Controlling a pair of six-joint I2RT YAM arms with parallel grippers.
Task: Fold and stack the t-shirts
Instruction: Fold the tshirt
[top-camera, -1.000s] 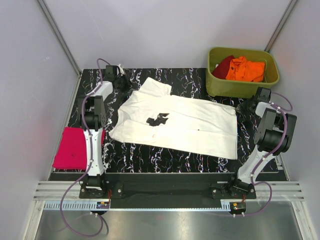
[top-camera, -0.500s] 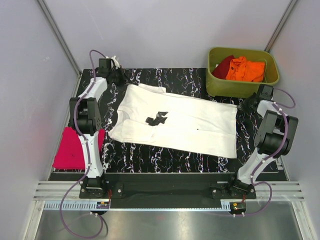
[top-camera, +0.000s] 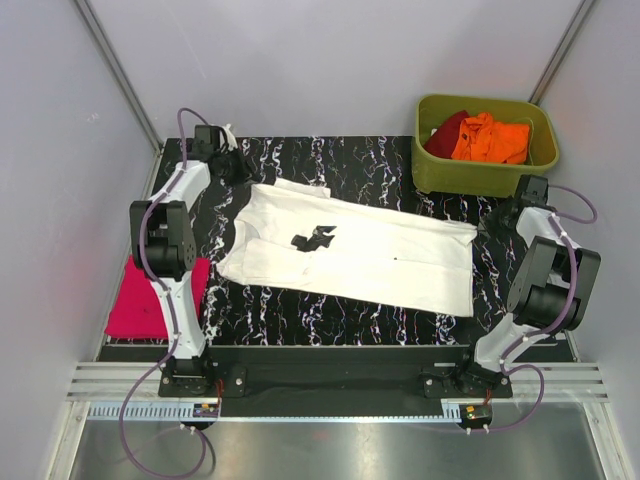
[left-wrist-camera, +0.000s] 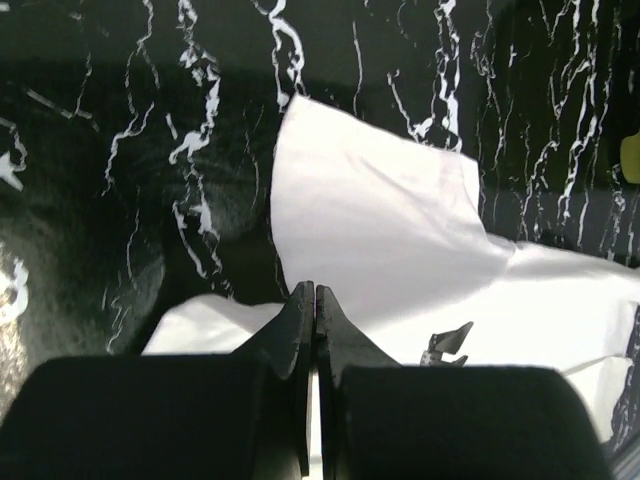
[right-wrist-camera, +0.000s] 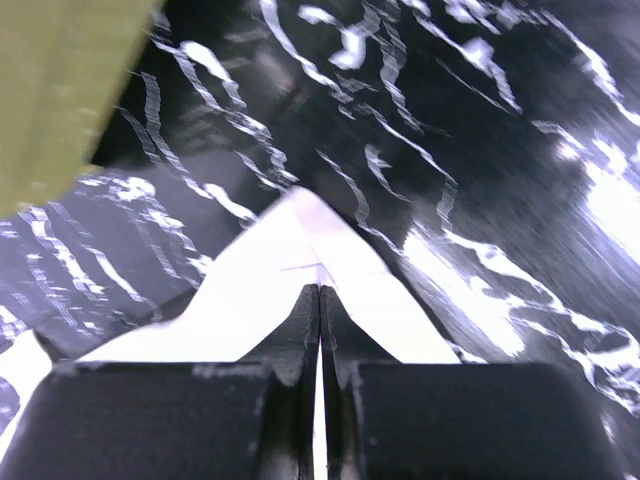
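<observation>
A white t-shirt (top-camera: 380, 255) with a small black chest print (top-camera: 314, 238) lies spread across the black marbled table. Its far edge is pulled straight between my two grippers. My left gripper (top-camera: 240, 172) is shut at the shirt's far left corner; in the left wrist view its tips (left-wrist-camera: 315, 288) are pressed together on the white cloth (left-wrist-camera: 380, 220), with a sleeve lying ahead. My right gripper (top-camera: 487, 222) is shut on the far right corner, where the cloth (right-wrist-camera: 290, 250) peaks at the tips (right-wrist-camera: 320, 288). A magenta-pink shirt (top-camera: 135, 300) lies folded at the left edge.
An olive-green tub (top-camera: 460, 178) stands at the back right and holds an orange shirt (top-camera: 492, 140) and a dark red one (top-camera: 447, 130). Its wall shows close by in the right wrist view (right-wrist-camera: 50, 90). Grey walls enclose the table.
Both grippers have moved outward and up. The far edge of the white shirt has come up a little, and the edge now runs straight.
</observation>
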